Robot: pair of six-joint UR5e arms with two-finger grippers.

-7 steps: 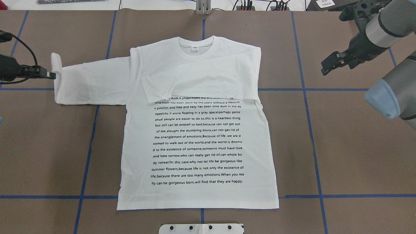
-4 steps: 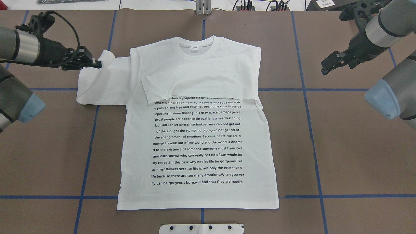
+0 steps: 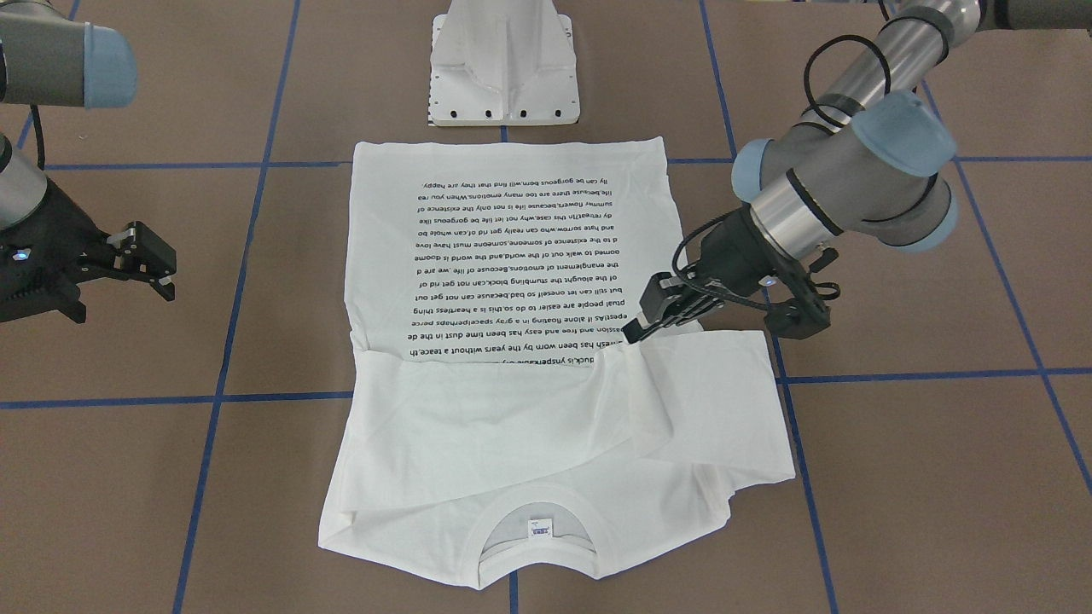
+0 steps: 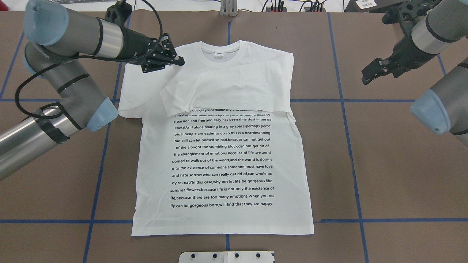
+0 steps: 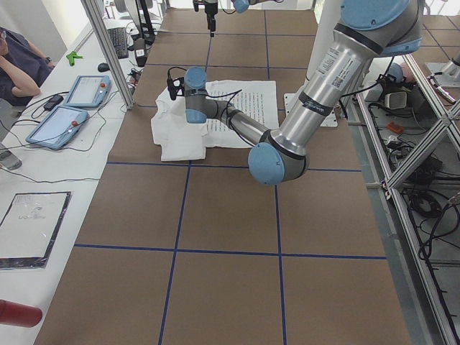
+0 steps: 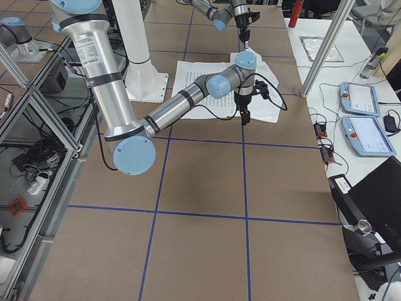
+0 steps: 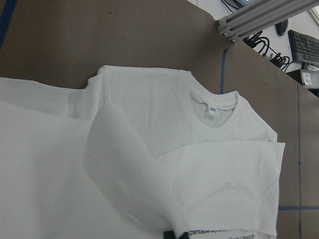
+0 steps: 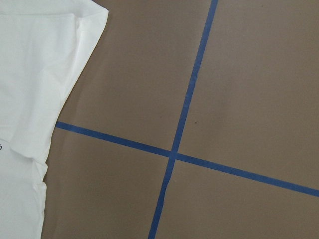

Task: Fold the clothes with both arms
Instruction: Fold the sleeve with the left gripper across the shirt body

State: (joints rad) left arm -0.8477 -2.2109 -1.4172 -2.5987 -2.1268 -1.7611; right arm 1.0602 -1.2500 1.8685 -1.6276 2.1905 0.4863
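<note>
Where blue tape point(image 4: 365, 100) grids brown table point(image 4: 402, 164), white T-shirt point(image 4: 223, 219) lies spread.

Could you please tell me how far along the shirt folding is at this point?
Done: one sleeve lies folded across the chest of the T-shirt. In hand: the left pincer grips the other sleeve, raised over the shoulder; the right pincer hangs open aside. Left: laying that sleeve down and folding the flat body.

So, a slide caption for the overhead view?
Left black gripper holds sleeve of white printed T-shirt over chest; right black gripper hovers aside.
</note>
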